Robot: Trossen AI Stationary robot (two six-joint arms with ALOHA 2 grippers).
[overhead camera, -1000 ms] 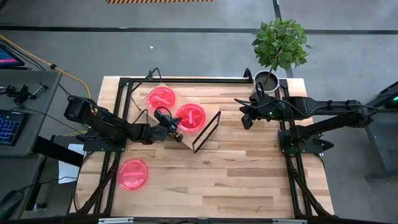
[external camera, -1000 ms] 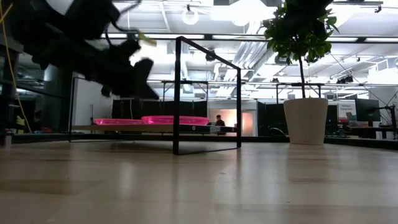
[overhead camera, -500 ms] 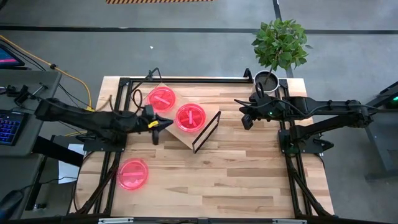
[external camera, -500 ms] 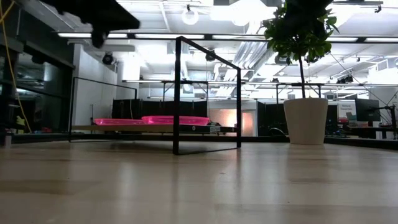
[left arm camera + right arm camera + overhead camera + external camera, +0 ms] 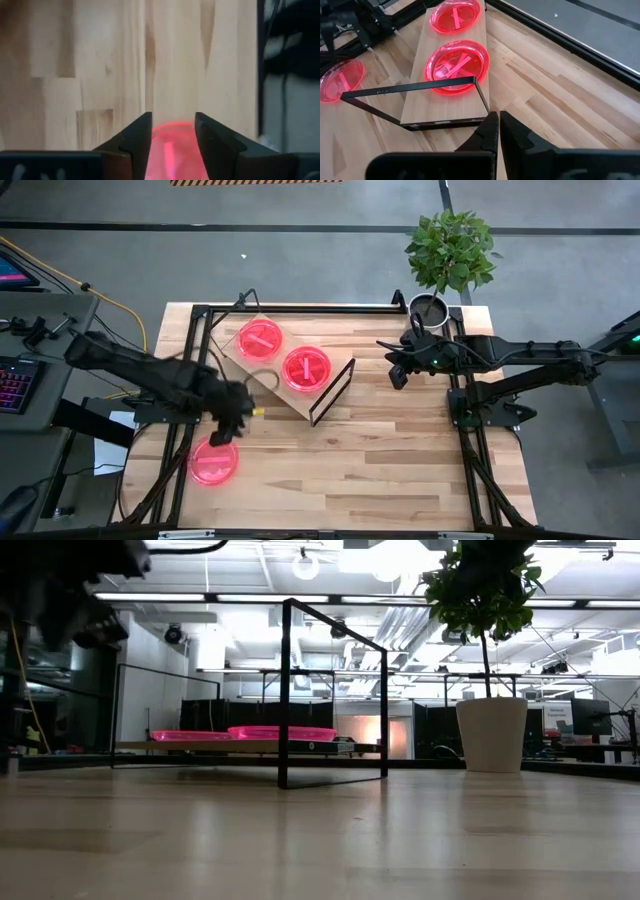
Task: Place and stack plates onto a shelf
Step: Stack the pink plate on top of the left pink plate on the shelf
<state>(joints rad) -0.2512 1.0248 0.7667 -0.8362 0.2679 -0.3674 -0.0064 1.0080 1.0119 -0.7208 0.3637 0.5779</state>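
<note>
Two pink-red plates lie flat, side by side, on the light wood shelf, which carries a thin black frame. A third plate lies flat on the tabletop near the left edge. My left gripper hangs open just beyond that plate's far rim; in the left wrist view the plate glows between its fingers, with no touch showing. My right gripper waits shut to the right of the shelf.
A potted plant stands at the table's far right corner. Black frame rails run along the table's left and far sides. Bare wood spreads across the near half of the table.
My left gripper has drawn back from the right-hand plate on the shelf, gone toward the table's left edge and then toward the near edge. It now hangs by the plate on the tabletop. Both shelf plates have stayed in place.
</note>
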